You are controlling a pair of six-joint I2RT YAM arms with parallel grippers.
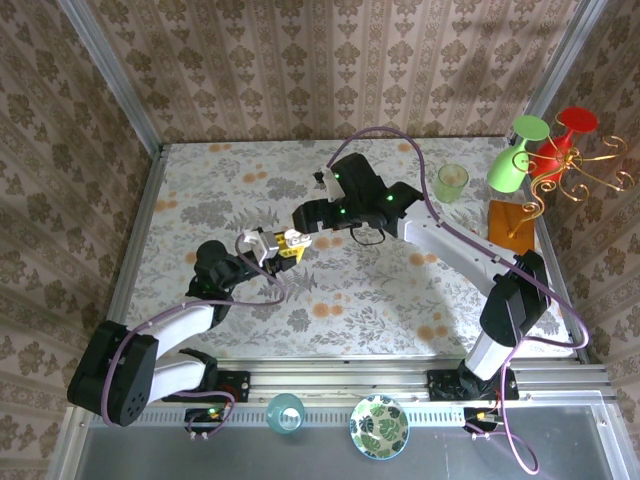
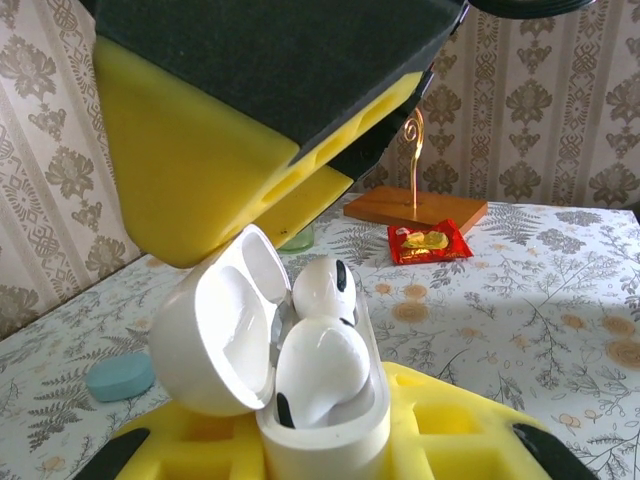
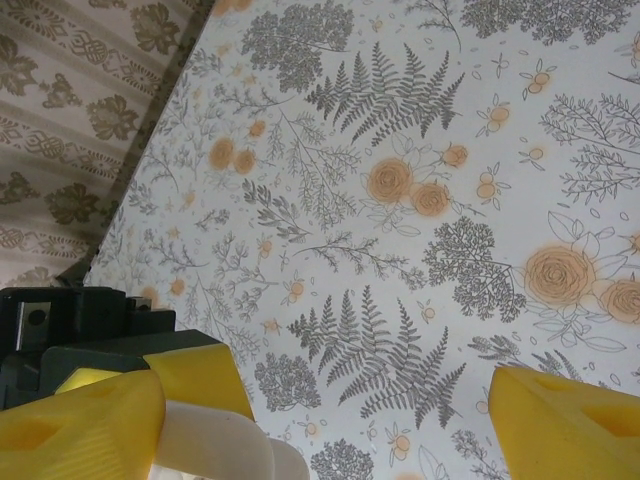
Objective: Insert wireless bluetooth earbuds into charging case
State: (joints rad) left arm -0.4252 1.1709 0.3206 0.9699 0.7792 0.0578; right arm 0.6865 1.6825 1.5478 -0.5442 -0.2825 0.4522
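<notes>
Left end effector is closed on the lower half of the case, yellow pads against both sides, and holds it clear of the counter, over the middle and a little toward the left edge. The lid stands open to one side. Both earbuds are in the case. The nearer one looks to ride high rather than fully sunk in its well, though the close angle may exaggerate that.

Right end effector hangs just above with its jaws wide apart and nothing held. One finger is right beside the lid; whether it touches I cannot tell.

Closing the lid looks like the step left, and that is where it could fail. If an earbud is sitting high, the lid could jam on it or flick it out onto the counter. A push on the lid that is off-line from the hinge could twist the glossy case in the pads or slide it out of them. Too hard a downward push could drive the whole case through the grip.
</notes>
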